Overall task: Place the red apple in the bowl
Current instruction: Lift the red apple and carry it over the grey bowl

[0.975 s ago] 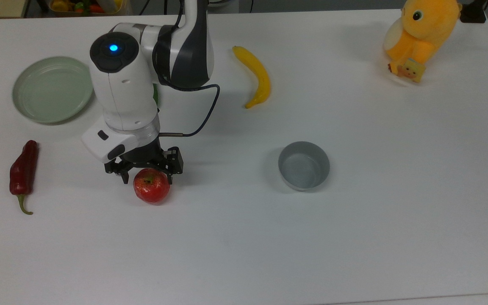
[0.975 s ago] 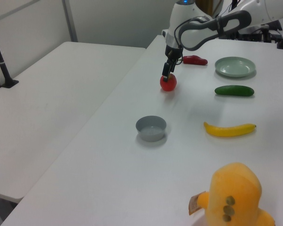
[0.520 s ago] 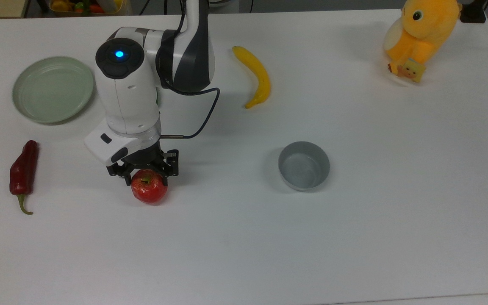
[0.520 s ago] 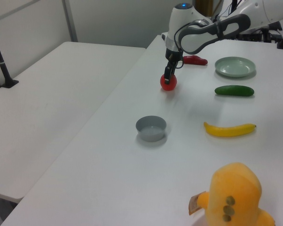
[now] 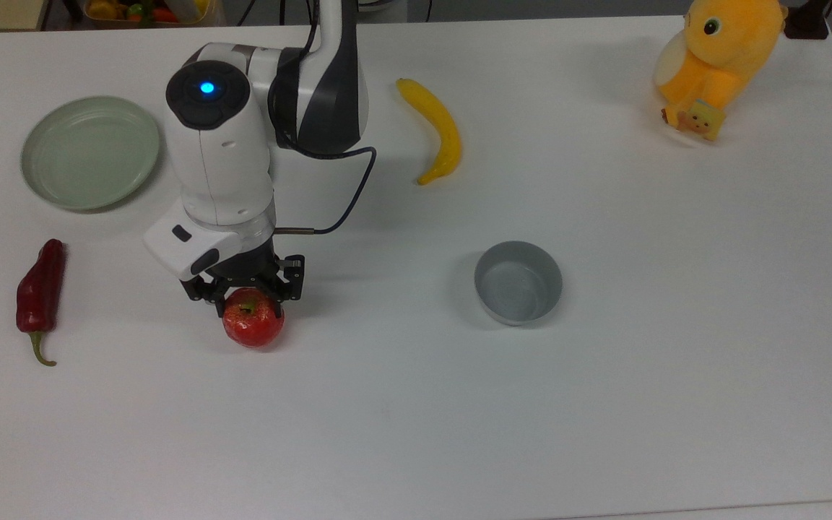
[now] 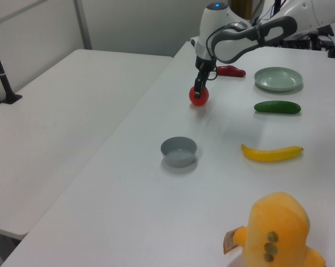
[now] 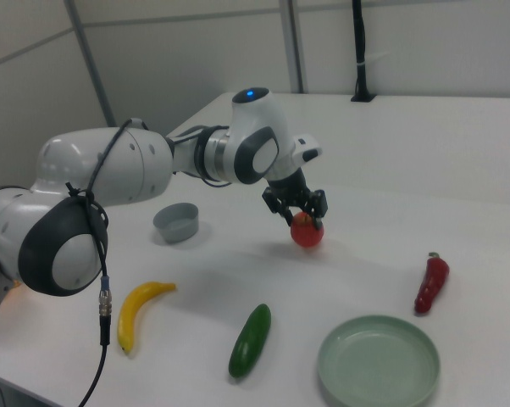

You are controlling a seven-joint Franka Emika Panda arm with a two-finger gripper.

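Red apple (image 5: 253, 326) pinched by the gripper (image 5: 251, 297).
Glossy skin could slip free before reaching the bowl (image 5: 518, 282).

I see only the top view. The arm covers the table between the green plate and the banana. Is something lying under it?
Observer: Yes, a green cucumber lies there. In the right view it is between the banana and the green plate, touching neither.
Operator: And what is beyond the table edge nearest the red apple?
Observer: In the left view a second white table stands along that edge, with a black post standing on it at the left view's left.
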